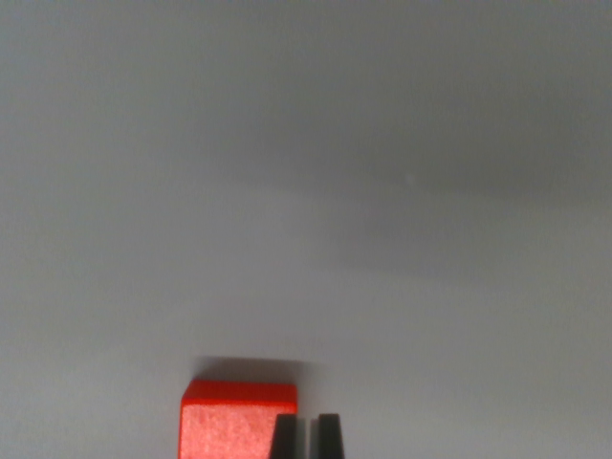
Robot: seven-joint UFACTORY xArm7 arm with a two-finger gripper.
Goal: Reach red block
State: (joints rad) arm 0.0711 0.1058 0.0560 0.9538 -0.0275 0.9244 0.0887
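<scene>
You're looking down the wrist view: red block [239, 421] sits at the near edge of the frame, left of centre, on a plain grey surface [382, 191]. Nothing else is on it that I can see. Gripper [305, 435] shows only as two dark fingertips [284, 438] at the bottom, close together with a thin gap between them and nothing in that gap. So it's pinched nearly closed and holding nothing.

Left tip overlaps the block's right edge in this view; I can't tell if it's touching or just in front. The right tip sits clear of the block, over bare grey.

My read: reach is close to done, but the tips line up with the block's right edge, not its middle. You'd want a small shift left. If a grasp follows, the fingers need spreading first.
</scene>
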